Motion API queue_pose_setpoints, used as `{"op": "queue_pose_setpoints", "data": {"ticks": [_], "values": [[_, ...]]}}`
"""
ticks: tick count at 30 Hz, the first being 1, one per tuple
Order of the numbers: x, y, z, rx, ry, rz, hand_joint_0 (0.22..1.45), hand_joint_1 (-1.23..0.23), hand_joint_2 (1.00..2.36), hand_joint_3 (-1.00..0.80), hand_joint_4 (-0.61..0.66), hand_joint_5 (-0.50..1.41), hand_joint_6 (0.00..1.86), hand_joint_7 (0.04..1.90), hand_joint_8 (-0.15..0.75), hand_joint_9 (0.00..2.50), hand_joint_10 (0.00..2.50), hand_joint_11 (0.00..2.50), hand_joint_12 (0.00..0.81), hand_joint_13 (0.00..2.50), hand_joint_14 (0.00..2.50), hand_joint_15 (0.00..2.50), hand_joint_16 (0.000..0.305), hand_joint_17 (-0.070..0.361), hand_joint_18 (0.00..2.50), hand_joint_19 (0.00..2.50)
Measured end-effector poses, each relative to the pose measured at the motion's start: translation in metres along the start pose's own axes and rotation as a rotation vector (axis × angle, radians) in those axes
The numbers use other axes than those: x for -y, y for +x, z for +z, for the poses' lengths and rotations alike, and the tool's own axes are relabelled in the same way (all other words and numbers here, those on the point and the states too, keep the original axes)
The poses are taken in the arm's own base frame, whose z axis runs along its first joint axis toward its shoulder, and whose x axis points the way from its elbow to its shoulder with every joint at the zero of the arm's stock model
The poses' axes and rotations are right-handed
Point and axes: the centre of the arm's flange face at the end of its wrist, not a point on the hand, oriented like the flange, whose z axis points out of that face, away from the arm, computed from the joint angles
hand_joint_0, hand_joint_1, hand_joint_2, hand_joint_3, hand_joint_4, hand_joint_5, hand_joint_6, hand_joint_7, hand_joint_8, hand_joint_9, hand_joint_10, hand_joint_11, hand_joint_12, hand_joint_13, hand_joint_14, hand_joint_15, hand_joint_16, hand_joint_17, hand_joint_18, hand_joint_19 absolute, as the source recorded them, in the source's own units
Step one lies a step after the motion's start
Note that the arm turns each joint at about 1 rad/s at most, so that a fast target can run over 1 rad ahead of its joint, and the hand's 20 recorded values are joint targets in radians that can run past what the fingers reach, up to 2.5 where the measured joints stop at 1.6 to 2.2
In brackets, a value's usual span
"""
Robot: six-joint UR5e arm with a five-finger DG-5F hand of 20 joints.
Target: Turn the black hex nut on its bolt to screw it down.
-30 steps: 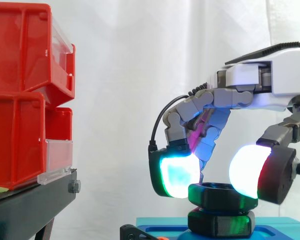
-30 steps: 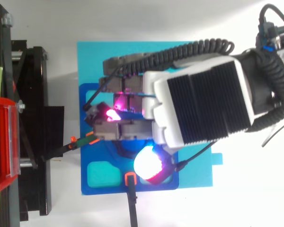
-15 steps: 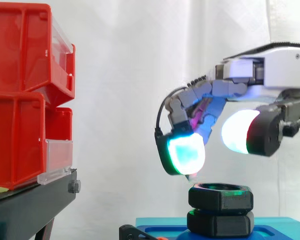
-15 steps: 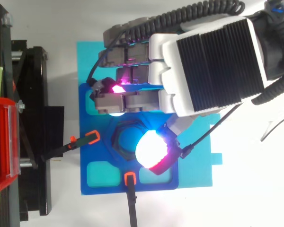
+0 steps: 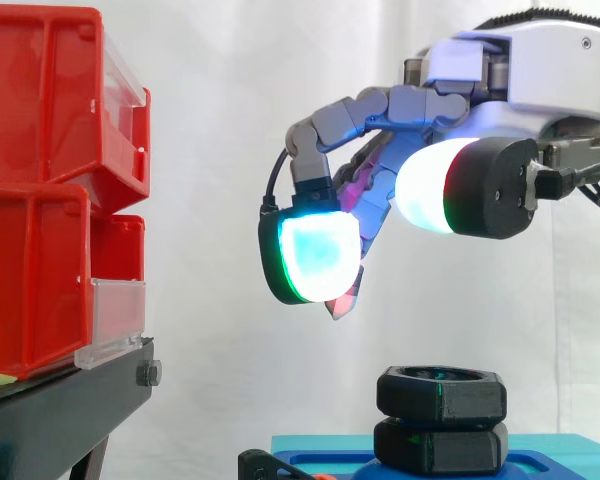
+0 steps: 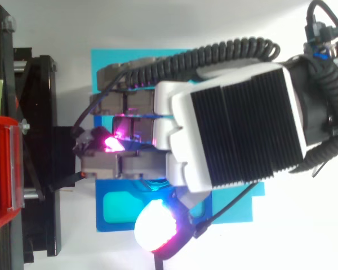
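Fingers (image 5: pixel 318 255) of the hand (image 5: pixel 540 70) are spread apart and clamp nothing, hanging well above the black hex nut (image 5: pixel 441 393); the nut sits atop a second black hex piece (image 5: pixel 441 447) on the blue base (image 5: pixel 570 455); red bins (image 5: pixel 40 190) stand at the view's left.

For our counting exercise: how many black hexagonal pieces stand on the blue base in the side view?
2: the upper black hexagonal piece sits stacked directly on the lower black hexagonal piece; others may be hidden.
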Motion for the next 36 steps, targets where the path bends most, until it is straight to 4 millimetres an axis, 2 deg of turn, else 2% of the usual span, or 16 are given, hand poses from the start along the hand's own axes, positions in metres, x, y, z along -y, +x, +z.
{"op": "queue_pose_setpoints", "data": {"ticks": [11,22,36], "values": [[-0.030,-0.002,0.016,0.000,0.020,0.006,0.52,-0.30,1.00,-0.50,0.30,-0.03,0.50,1.17,0.311,1.09,0.01,0.32,0.321,0.90,0.01,0.23,0.039,0.087,0.78,0.35],[-0.056,0.007,0.022,-0.015,0.023,0.009,0.52,-0.31,1.00,-0.50,0.31,-0.04,0.50,1.14,0.312,1.09,0.01,0.33,0.323,0.90,0.01,0.22,0.039,0.087,0.78,0.35],[-0.056,0.011,0.020,-0.041,0.031,-0.046,0.53,-0.32,1.00,-0.50,0.21,-0.03,0.50,0.98,0.284,1.09,0.01,0.27,0.314,0.90,0.01,0.22,0.038,0.086,0.78,0.35]]}}
